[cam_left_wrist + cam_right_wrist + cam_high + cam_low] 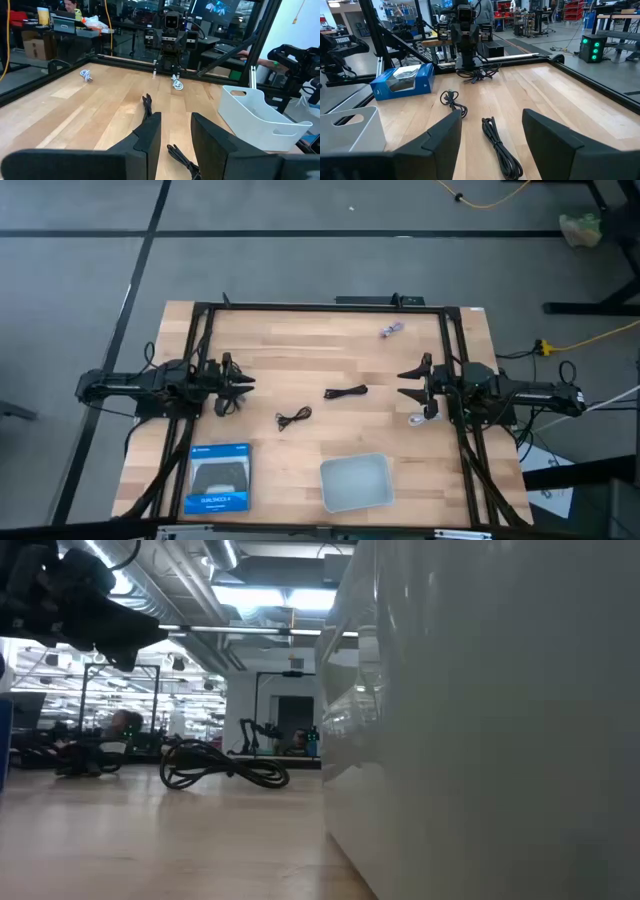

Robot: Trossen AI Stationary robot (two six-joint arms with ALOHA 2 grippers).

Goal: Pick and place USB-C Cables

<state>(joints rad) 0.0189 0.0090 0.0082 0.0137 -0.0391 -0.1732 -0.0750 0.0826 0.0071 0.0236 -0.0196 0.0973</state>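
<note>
While both grippers wait parted and empty, the whitish cable (420, 418) lies just beside the right gripper (405, 383), the nearer arm; the left gripper (247, 384) sits well apart from it.

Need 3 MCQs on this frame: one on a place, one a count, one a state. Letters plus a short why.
1. Where does the pale grey-purple cable lie?
A. inside the bin
B. near the table's far edge, toward the right arm's side
C. on the blue box

2. How many black cable bundles lie mid-table?
A. one
B. two
C. four

3. How do the grippers stand?
A. both open, holding nothing
B. left shut on a cable
C. right shut on the bin

Key: B, the pale grey-purple cable lies alone by the far edge. B, one black cable and another black cable lie apart. A, left gripper and right gripper show spread fingers; the white bin holds no cable.
</note>
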